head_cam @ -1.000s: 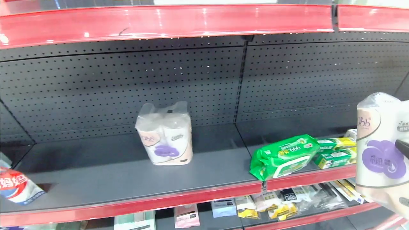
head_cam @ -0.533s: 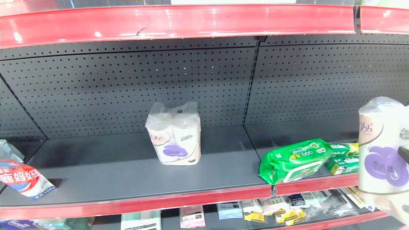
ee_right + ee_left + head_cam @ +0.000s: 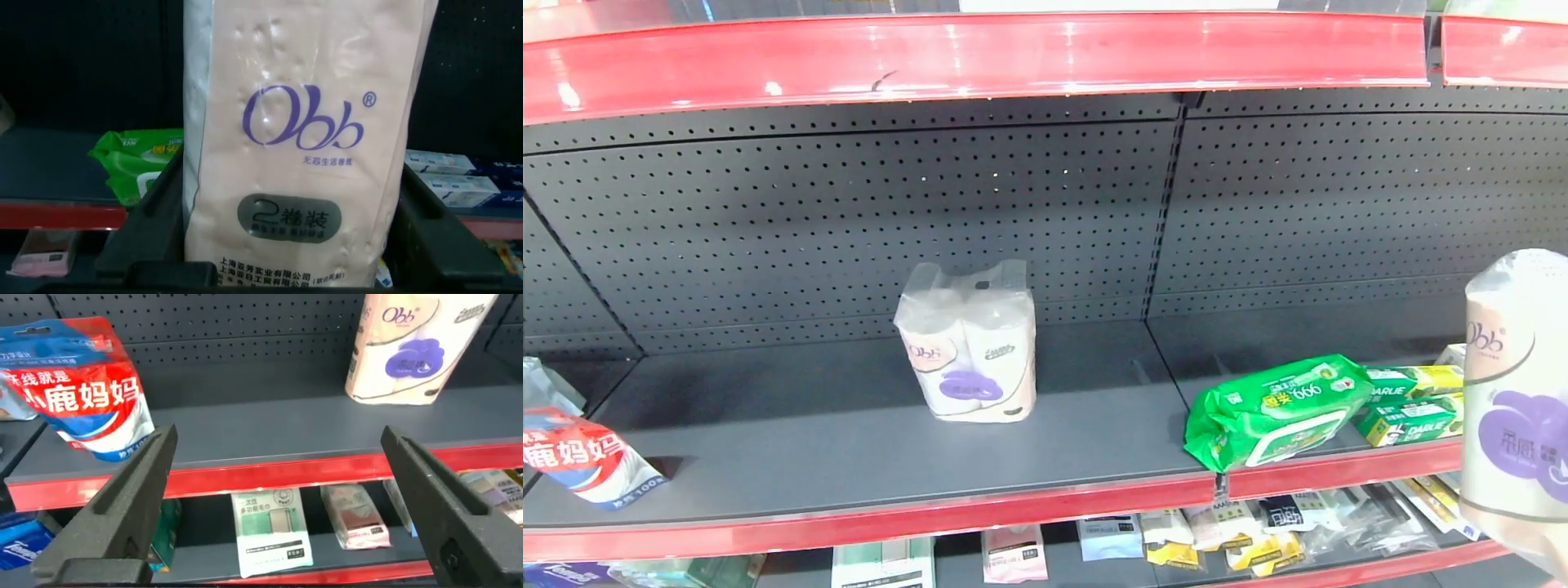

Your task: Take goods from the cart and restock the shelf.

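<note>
One roll pack (image 3: 1515,392) clamped upright in right pincer (image 3: 290,237), long axis vertical; shelved twin pack (image 3: 968,351) forward-left of it, green wipes pack and green boxes between. Left pincer (image 3: 278,498) released.

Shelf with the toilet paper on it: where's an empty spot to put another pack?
Two bare patches on the shelf: a wide one between the red-and-white bag and the toilet paper pack, another between that pack and the green wipes pack. The right end is crowded, with the wipes beside the green boxes. The held pack should fit either.
</note>
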Robot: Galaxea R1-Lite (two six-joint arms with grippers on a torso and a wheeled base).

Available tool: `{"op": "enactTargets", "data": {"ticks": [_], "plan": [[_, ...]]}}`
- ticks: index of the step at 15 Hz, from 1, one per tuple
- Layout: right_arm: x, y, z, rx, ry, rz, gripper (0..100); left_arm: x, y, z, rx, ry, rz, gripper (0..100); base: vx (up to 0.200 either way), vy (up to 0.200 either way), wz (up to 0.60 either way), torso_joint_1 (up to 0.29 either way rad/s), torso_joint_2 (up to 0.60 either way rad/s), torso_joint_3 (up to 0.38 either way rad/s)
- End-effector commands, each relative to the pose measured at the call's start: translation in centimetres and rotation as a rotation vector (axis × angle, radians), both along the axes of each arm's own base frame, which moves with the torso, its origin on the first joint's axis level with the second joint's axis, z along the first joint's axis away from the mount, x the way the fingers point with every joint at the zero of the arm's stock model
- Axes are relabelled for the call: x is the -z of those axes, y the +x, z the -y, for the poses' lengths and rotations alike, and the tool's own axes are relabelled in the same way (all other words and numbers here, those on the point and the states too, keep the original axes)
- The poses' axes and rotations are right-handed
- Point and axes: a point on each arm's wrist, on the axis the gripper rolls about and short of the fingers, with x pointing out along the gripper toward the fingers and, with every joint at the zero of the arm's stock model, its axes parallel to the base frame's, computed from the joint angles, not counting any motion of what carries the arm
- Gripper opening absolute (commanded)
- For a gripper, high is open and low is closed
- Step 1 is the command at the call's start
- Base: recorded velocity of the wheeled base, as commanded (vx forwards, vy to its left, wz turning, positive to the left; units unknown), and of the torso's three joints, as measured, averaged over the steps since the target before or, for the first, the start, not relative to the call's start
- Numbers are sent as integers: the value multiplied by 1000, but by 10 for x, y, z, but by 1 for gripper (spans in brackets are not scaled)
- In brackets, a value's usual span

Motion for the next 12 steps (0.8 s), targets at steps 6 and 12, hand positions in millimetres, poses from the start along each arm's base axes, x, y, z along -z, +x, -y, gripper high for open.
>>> {"op": "enactTargets", "data": {"ticks": [6,12], "plan": [[7,-2,-1,-37,31,-14,0,-105,25,2,82,-146,-19,100,0,0,0,0,0,0],[3,-3,0,9,26,-4,0,-79,104,0,1,30,-379,100,0,0,0,0,0,0]]}}
